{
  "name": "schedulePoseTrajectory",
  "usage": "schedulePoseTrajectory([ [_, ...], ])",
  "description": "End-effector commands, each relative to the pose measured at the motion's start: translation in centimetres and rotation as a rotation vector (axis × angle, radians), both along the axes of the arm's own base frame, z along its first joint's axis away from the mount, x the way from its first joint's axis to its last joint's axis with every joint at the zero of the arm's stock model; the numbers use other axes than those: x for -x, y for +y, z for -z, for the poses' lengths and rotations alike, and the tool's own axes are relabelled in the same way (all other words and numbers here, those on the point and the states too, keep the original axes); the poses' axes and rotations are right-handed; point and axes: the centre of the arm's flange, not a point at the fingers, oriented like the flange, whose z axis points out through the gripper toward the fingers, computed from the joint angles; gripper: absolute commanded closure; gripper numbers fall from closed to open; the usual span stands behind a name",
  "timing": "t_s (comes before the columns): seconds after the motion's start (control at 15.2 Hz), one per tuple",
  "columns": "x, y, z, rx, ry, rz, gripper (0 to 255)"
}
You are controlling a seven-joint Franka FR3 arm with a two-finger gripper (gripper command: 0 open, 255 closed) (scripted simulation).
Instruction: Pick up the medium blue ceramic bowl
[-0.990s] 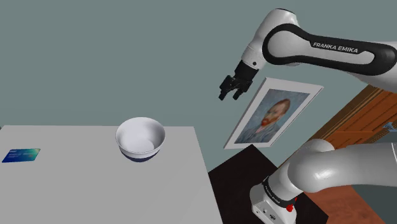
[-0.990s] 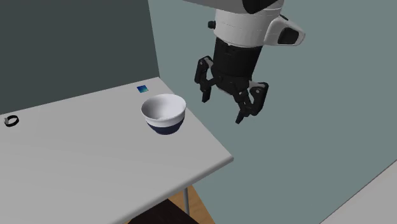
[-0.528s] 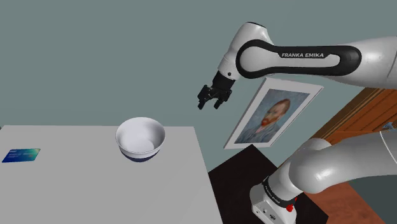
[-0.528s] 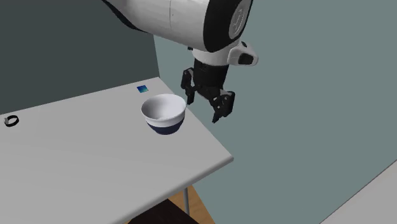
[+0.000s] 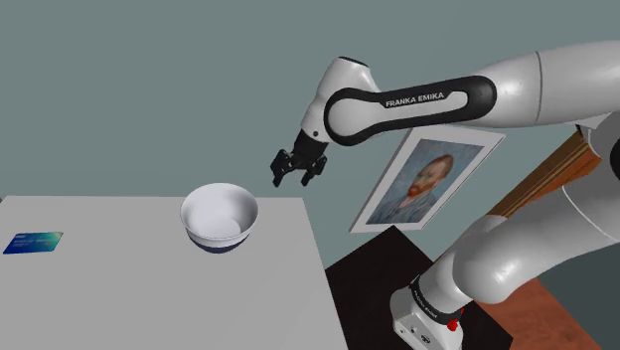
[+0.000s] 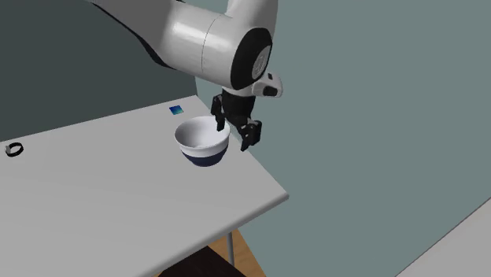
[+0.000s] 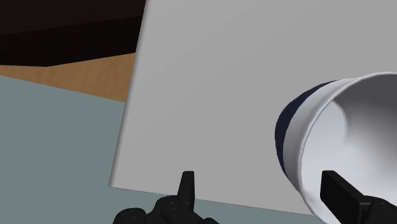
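A bowl [image 5: 219, 218], white inside with a dark blue foot, stands upright near the grey table's [image 5: 149, 293] far right corner in the shoulder view. My black gripper [image 5: 292, 182] hangs open in the air just right of the bowl and a little above its rim, holding nothing. In the second exterior view the gripper [image 6: 231, 135] is at the right side of the bowl [image 6: 201, 142], over the table's [image 6: 118, 197] edge. The wrist view shows one finger in front of the bowl's opening, the bowl's near side reaching into the gap of the open gripper [image 7: 261, 191].
A blue card [image 5: 33, 242] lies on the table's left side in the shoulder view. A small black ring [image 6: 13, 149] lies at the far left of the second exterior view. A framed portrait [image 5: 427, 179] leans beyond the table's right edge, near the stand [image 5: 427, 316].
The arm has swung to the shoulder view's left and downward, carrying the open gripper from off the table's side to just beside the bowl. The bowl has not moved.
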Motion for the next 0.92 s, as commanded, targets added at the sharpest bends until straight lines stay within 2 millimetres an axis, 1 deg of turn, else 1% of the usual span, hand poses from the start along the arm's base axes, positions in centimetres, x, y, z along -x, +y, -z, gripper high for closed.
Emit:
schedulePoseTrajectory([
  [0.0,-1.2,2.0,1.6,-0.010,0.007,0.007,0],
  [0.4,-4.0,7.8,6.0,-0.036,0.028,0.024,0],
  [0.46,-4.0,7.9,6.1,-0.036,0.028,0.024,0],
  [0.86,-4.0,7.9,9.2,-0.036,0.028,0.024,0],
])
